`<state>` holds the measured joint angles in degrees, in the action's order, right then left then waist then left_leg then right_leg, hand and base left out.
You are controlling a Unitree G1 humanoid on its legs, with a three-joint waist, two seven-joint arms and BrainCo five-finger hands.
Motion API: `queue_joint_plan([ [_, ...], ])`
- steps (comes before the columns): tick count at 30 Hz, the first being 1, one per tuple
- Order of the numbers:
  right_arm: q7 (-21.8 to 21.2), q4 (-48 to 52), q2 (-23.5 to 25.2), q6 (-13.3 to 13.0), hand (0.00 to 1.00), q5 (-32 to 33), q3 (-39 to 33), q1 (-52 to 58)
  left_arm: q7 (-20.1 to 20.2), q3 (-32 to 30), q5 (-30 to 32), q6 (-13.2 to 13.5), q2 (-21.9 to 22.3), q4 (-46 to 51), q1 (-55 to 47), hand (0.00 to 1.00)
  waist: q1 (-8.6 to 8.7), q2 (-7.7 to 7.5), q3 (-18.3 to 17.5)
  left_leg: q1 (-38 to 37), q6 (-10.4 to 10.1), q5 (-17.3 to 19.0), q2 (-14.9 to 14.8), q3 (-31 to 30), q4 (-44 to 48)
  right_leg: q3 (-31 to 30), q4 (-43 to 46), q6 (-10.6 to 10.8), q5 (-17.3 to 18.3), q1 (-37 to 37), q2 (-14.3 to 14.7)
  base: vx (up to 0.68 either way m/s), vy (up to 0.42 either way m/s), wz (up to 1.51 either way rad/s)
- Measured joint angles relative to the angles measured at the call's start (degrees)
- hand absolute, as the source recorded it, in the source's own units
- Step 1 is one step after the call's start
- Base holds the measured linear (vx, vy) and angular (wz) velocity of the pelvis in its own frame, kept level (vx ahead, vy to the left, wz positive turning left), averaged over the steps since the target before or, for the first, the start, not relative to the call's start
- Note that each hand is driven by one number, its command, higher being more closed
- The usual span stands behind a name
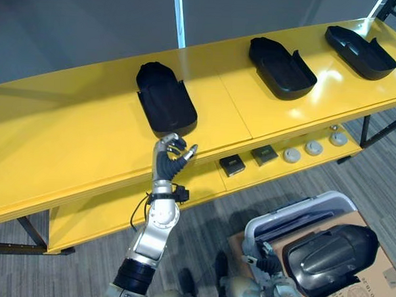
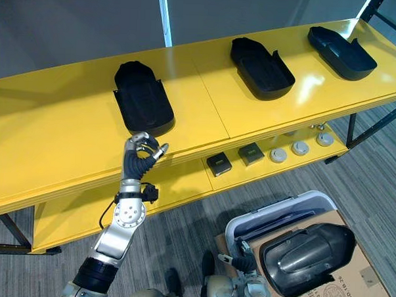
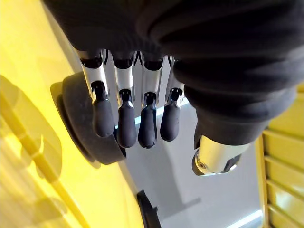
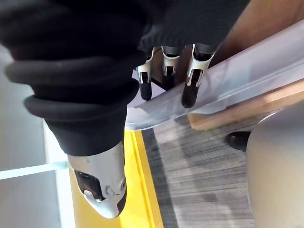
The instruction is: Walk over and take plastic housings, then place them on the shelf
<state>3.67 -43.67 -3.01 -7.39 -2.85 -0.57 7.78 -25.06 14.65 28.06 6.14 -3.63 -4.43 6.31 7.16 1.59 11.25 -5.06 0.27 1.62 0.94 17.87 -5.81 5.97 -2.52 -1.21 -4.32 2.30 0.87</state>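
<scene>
- We see our left hand (image 1: 171,154) raised at the front edge of the yellow shelf (image 1: 67,129). Its fingers are loose and set apart from the thumb, and it holds nothing.
- The nearest housing (image 1: 166,101) lies on the top board just beyond the fingertips, its end close to the edge.
- A middle housing (image 1: 282,67) and a far housing (image 1: 360,42) lie further right on the same board, well apart from each other.
- Our right hand (image 4: 194,80) hangs low with straight fingers against the rim of a pale bin (image 1: 294,215), gripping nothing.
- A fourth housing (image 1: 329,259) rests glossy side up on a cardboard box (image 1: 376,288) just beside that bin.
- We judge the shelf edge the main risk: if the left hand lifts or pulls back carelessly, it could catch the nearest housing's end and drag it off the board.
- The fourth housing looks smooth and rounded, so a shallow grip by the right hand could let it slip, or the fingers could snag on the bin rim.
</scene>
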Motion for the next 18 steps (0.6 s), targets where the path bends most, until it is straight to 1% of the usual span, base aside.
queue_joint_plan([
  [4,0.1,-0.5,-0.7,0.0,0.00,0.0,1.0,-0.6,-0.1,0.0,1.4,-0.2,-0.7,-2.5,0.4,1.00,0.15,0.02,0.0,0.5,0.0,0.0,0.0,0.5,0.0,-0.2,-0.3,0.1,0.0,0.5,0.0,0.00,-0.001,-0.01],
  [6,0.1,-0.5,-0.8,0.0,0.00,0.0,1.1,-0.7,-0.1,0.0,1.7,-0.7,-1.1,-3.9,1.7,1.00,0.18,0.01,0.0,0.9,0.0,0.0,0.0,0.9,0.0,-0.5,-0.3,0.2,-0.1,1.1,0.0,0.00,-0.002,-0.09],
  [9,0.1,-0.5,-0.8,0.0,0.00,0.0,1.2,-0.9,-0.4,-0.7,1.7,-0.9,-1.9,-6.0,4.9,1.00,0.77,0.00,-0.1,1.2,0.0,0.0,0.0,1.4,0.1,-1.0,-0.5,0.3,-0.2,1.4,0.1,0.01,0.002,-0.06],
  [10,0.1,-0.5,-0.8,0.0,0.00,0.0,1.5,-1.2,-0.8,-0.9,1.7,-1.0,-2.3,-6.3,6.0,1.00,1.35,-0.01,-0.1,1.4,0.0,0.0,0.0,1.4,0.3,-1.0,-0.5,0.4,-0.2,1.6,0.0,0.02,0.005,-0.05],
  [11,0.1,-0.5,-0.8,0.0,0.00,0.0,1.6,-1.2,-1.2,-1.1,1.7,-1.0,-2.4,-6.6,7.0,1.00,1.48,-0.03,-0.1,1.6,-0.1,0.1,0.0,1.6,0.3,-1.2,-0.5,0.4,-0.3,1.9,0.1,0.02,0.004,-0.06],
  [18,0.1,-0.4,-0.8,0.0,0.00,0.0,1.6,-1.2,-1.4,-1.7,1.7,-1.8,-3.6,-7.6,10.7,1.00,1.60,-0.05,-0.1,2.8,-0.1,0.1,0.0,2.0,0.3,-1.4,-0.5,0.5,-0.4,3.2,0.1,0.00,-0.001,-0.02],
])
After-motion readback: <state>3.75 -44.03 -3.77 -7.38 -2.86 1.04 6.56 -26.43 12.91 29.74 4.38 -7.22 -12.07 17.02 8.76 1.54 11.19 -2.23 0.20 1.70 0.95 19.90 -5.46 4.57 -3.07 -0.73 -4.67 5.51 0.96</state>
